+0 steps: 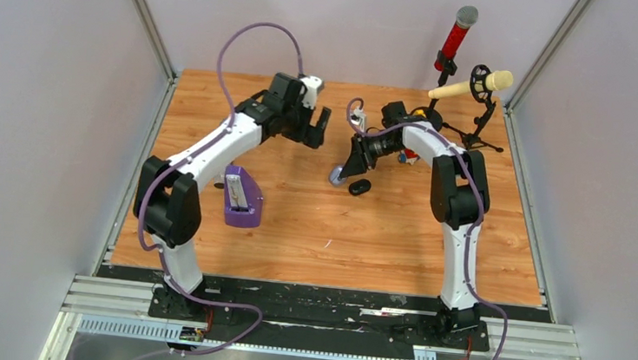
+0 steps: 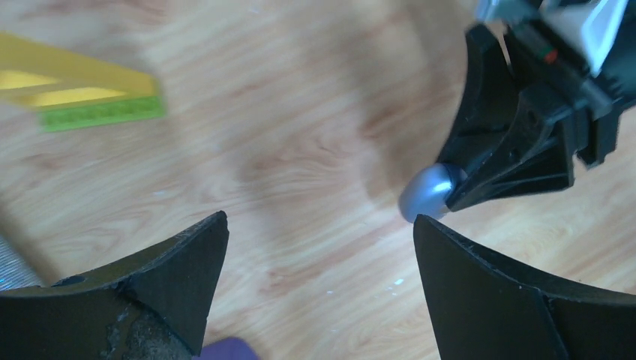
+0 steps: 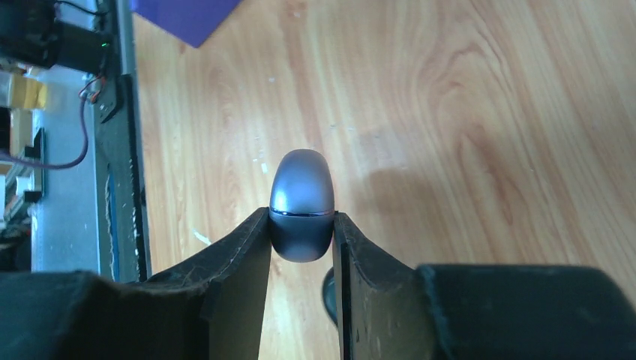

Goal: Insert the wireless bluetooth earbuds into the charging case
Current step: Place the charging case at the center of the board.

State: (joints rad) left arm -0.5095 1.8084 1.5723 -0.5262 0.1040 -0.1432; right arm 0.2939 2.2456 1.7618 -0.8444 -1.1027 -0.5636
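Right wrist view alone shows seam on charging case, gripped by right hand, left hand wide

Two arms reach toward the middle of the wooden table.
The left gripper hangs apart from the right gripper, whose tip meets a grey case; a black pebble-shaped thing lies just beside it. A purple box sits near left, and two microphones stand far right.

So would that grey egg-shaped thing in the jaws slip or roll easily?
Probably slippery: the grey case looks smooth and glossy, pinched across one rounded end. Likely to roll if released, being curved all over. Seems rigid: no dent under the jaws.
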